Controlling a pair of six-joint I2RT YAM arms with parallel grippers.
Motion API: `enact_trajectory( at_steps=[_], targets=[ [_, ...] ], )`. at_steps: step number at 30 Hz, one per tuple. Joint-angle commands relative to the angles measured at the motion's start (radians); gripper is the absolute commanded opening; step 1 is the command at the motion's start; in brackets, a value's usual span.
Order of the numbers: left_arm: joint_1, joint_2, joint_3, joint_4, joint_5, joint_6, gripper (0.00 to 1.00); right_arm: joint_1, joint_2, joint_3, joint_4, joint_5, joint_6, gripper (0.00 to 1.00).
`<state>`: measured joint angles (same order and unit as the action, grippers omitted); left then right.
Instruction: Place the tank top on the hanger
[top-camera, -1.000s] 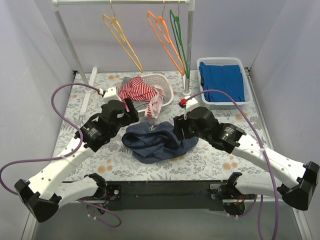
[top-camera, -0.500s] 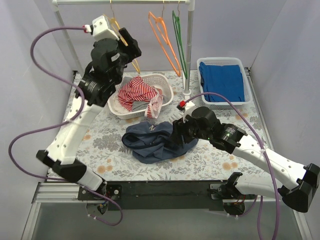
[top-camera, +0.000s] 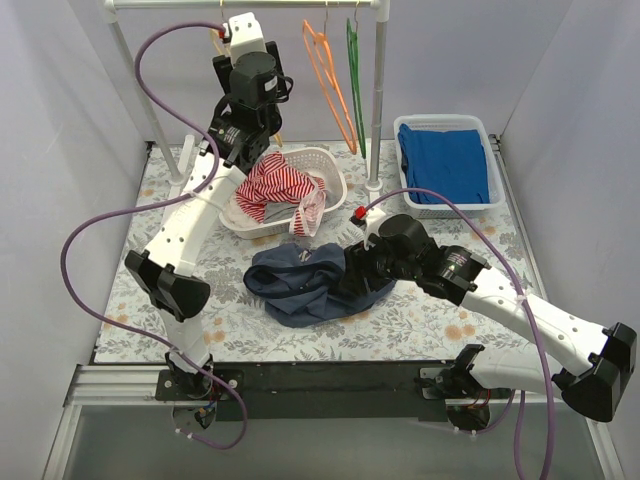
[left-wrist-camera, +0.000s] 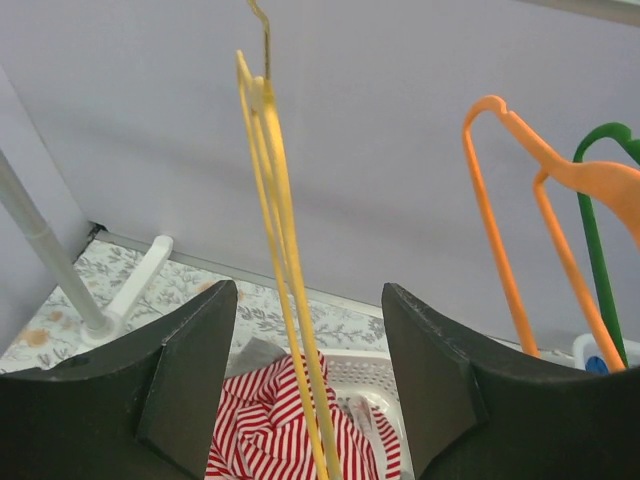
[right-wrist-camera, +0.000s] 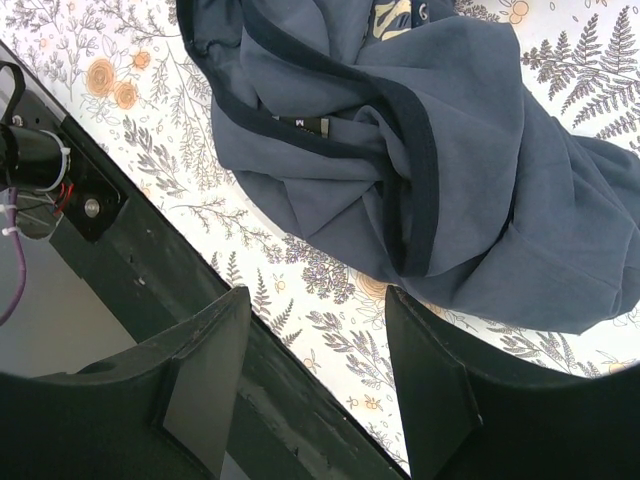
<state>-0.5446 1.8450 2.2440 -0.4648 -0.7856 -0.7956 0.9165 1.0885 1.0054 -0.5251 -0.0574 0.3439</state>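
The dark navy tank top (top-camera: 305, 285) lies crumpled on the floral table, seen close in the right wrist view (right-wrist-camera: 450, 150). My right gripper (top-camera: 350, 275) is open and empty, and hovers over the garment's near edge (right-wrist-camera: 318, 292). The yellow hanger (left-wrist-camera: 280, 250) hangs by its metal hook from the rail. My left gripper (top-camera: 262, 90) is raised to the rail and open. The hanger's thin yellow bars stand between its fingers (left-wrist-camera: 308, 290) without visible contact. In the top view the arm hides most of the hanger.
An orange hanger (top-camera: 330, 80) and a green hanger (top-camera: 355, 70) hang on the same rail (top-camera: 300, 4), right of the left gripper. Below is a white basket (top-camera: 335, 185) with a red-and-white striped garment. A basket (top-camera: 445, 125) with blue cloth is back right. The rack post (top-camera: 378, 100) stands between them.
My left arm has risen from beside the tank top up to the rail and now frames the yellow hanger. The right arm has stayed at the tank top.
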Motion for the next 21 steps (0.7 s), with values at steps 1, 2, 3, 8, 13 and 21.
enact_trajectory(
  at_steps=[1, 2, 3, 8, 13, 21],
  targets=[
    [0.023, -0.001, 0.040, 0.069, -0.047, 0.076, 0.59, -0.004, 0.008, 0.050, 0.004, -0.024, -0.008, 0.64],
    [0.029, 0.005, 0.039, 0.066, -0.038, 0.070, 0.59, -0.004, 0.011, 0.052, 0.002, -0.025, -0.011, 0.64],
    [0.037, 0.013, 0.040, 0.054, -0.027, 0.050, 0.59, -0.005, 0.014, 0.061, 0.002, -0.027, -0.014, 0.64],
    [0.093, 0.056, 0.071, -0.001, 0.057, -0.022, 0.57, -0.005, 0.040, 0.091, -0.022, -0.036, -0.029, 0.64],
    [0.143, 0.059, 0.054, -0.032, 0.115, -0.070, 0.52, -0.005, 0.054, 0.091, -0.027, -0.051, -0.032, 0.64],
    [0.173, 0.039, 0.011, -0.044, 0.146, -0.105, 0.42, -0.007, 0.076, 0.099, -0.023, -0.062, -0.032, 0.64]
  ],
)
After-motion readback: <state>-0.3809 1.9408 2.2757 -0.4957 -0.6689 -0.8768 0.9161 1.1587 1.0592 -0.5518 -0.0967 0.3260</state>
